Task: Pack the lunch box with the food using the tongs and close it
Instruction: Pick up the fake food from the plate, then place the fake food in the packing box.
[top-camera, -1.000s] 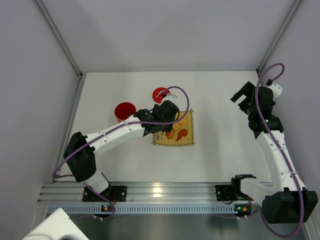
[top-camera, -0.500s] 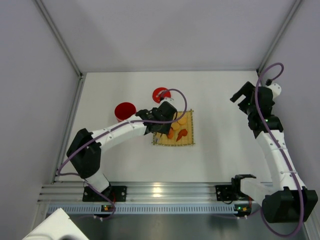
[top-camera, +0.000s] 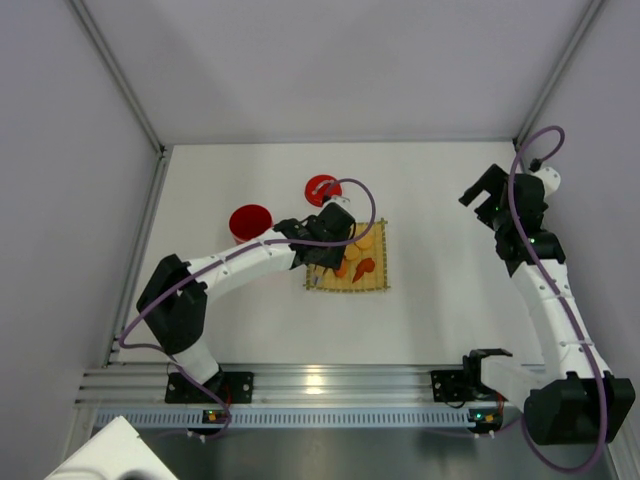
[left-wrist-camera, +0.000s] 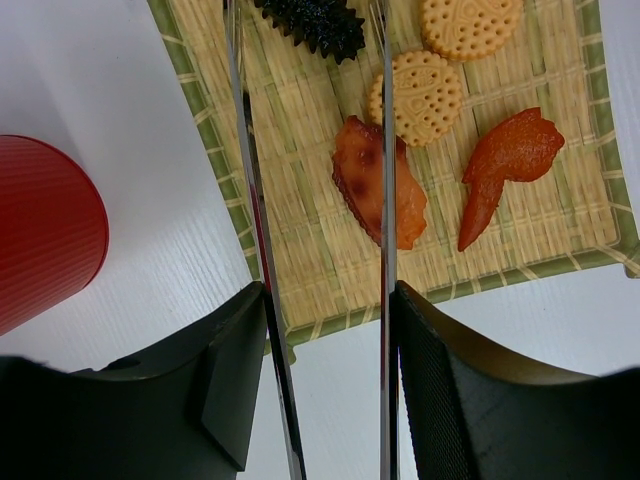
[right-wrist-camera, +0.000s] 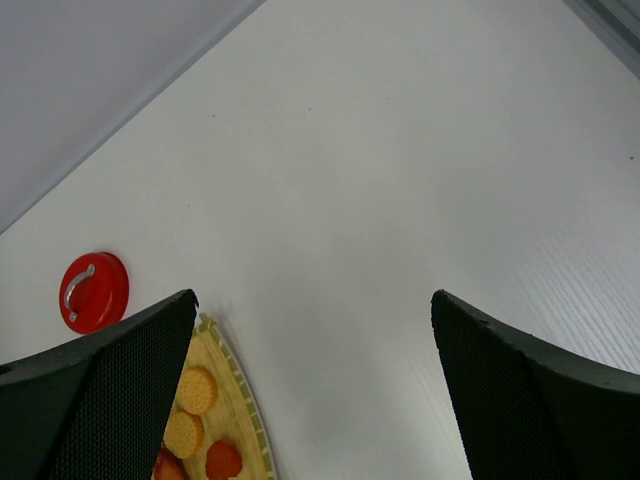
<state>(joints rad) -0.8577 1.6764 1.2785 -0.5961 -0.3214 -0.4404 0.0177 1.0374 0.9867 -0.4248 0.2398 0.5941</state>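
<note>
My left gripper (left-wrist-camera: 325, 335) holds the silver tongs (left-wrist-camera: 252, 180), one blade against each finger. The blades reach forward over the bamboo mat (left-wrist-camera: 300, 260); their tips run out of the top of the view. On the mat lies the food: a dark piece (left-wrist-camera: 312, 22), two round orange-yellow biscuits (left-wrist-camera: 415, 95), and two reddish-brown chunks (left-wrist-camera: 365, 175) (left-wrist-camera: 505, 160). The right blade crosses the nearer chunk. The red lunch box (top-camera: 250, 221) stands open left of the mat, its lid (top-camera: 322, 189) lying behind the mat. My right gripper (top-camera: 478, 195) hangs open and empty far right.
White walls enclose the table on the left, back and right. The arm bases and a metal rail (top-camera: 320, 385) line the near edge. In the right wrist view the lid (right-wrist-camera: 93, 291) and the mat's corner (right-wrist-camera: 225, 385) lie far to the left.
The left arm's elbow has shifted slightly while the tongs stay over the mat. The right arm has not moved.
</note>
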